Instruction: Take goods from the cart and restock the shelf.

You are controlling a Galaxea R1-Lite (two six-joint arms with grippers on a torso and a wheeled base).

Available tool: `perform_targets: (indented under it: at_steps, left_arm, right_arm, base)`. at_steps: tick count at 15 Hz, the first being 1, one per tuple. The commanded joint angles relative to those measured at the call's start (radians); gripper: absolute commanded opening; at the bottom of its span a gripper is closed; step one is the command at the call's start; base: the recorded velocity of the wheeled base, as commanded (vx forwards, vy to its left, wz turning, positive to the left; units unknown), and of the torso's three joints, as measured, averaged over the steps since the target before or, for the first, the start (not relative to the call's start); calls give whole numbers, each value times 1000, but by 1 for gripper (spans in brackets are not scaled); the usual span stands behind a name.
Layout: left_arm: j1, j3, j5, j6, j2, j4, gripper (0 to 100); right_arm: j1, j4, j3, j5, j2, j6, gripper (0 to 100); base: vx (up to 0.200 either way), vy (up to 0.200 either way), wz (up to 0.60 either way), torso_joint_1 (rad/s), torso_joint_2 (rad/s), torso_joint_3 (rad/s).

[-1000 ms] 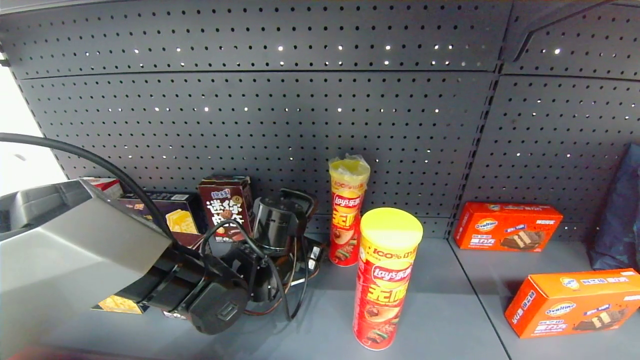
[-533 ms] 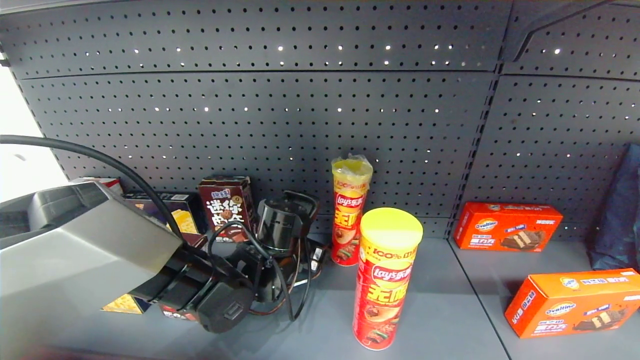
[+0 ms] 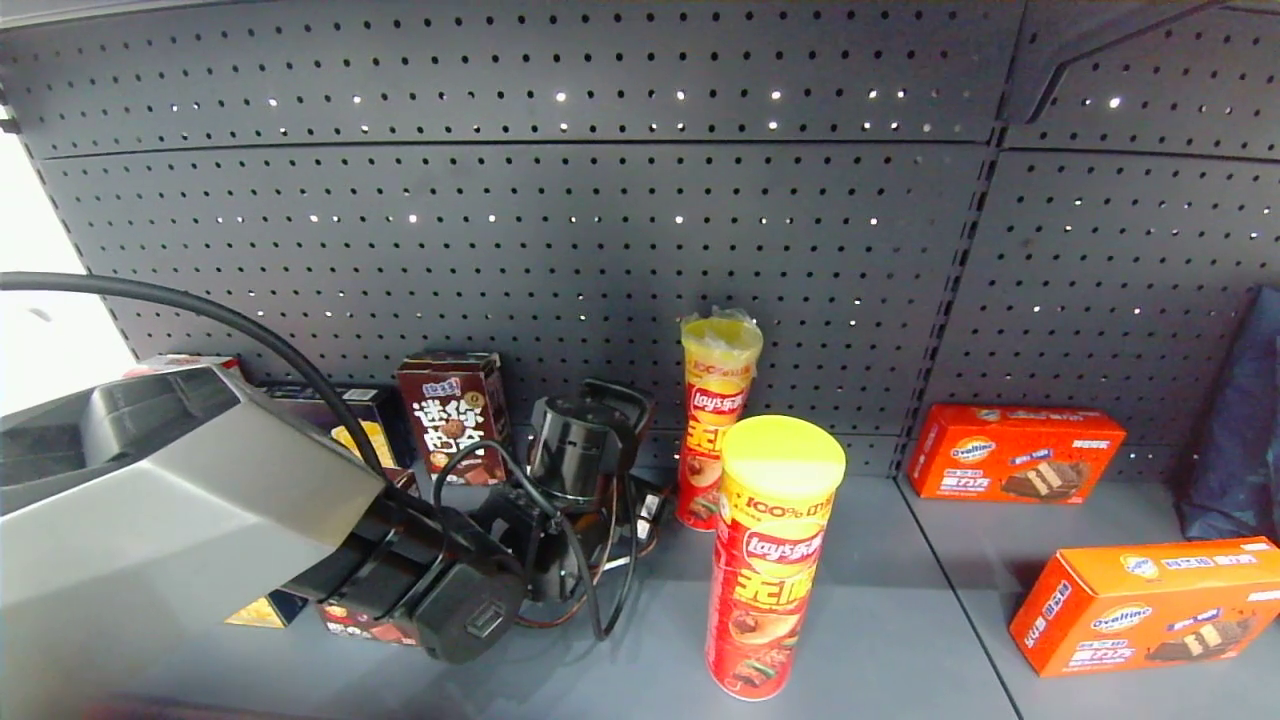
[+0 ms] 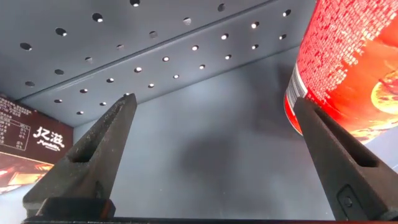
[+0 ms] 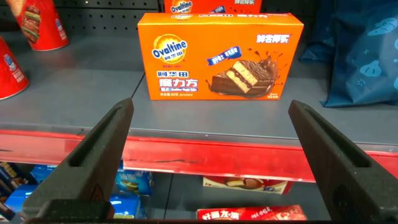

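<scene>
rear chip can (image 3: 705,420) stands upright on the shelf (image 3: 880,620), far back, close to the pegboard wall (image 3: 600,250), just behind and a bit left of the front chip can (image 3: 775,560), which hides part of its lower right side. long axis vertical, yellow lid end up with crumpled clear wrap on top, printed face turned out toward the aisle. probably put deep so the two cans form a front-to-back row with labels facing shoppers. left gripper (image 4: 214,102) sits low on the shelf just left of the rear can, fingers spread wide, nothing between them; the can lies just outside one finger (cannot tell if it touches). with the fingers apart and the can standing on its own base, it looks set down already, so the arm likely only needs to back out without clipping it; a tall narrow can like this tips easily. brown box (image 3: 452,415) stands further left by the wall. right gripper (image 5: 211,107) hangs off the shelf's front edge, fingers apart and empty, facing the near orange box (image 5: 221,56). second orange box (image 3: 1015,452) sits further back, blue bag (image 3: 1235,420) at far right.
</scene>
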Motion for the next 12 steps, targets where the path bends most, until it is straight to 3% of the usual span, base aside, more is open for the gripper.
perform_targets:
  at_steps: [1, 12]
  left_arm:
    - [0, -1, 0, -1, 2, 0, 100]
    - [-9, -16, -1, 1, 8, 3, 100]
  right_arm:
    - [1, 0, 0, 1, 2, 0, 100]
    - [1, 0, 0, 1, 2, 0, 100]
  base:
    - [0, 0, 0, 0, 0, 0]
    - [0, 0, 0, 0, 0, 0]
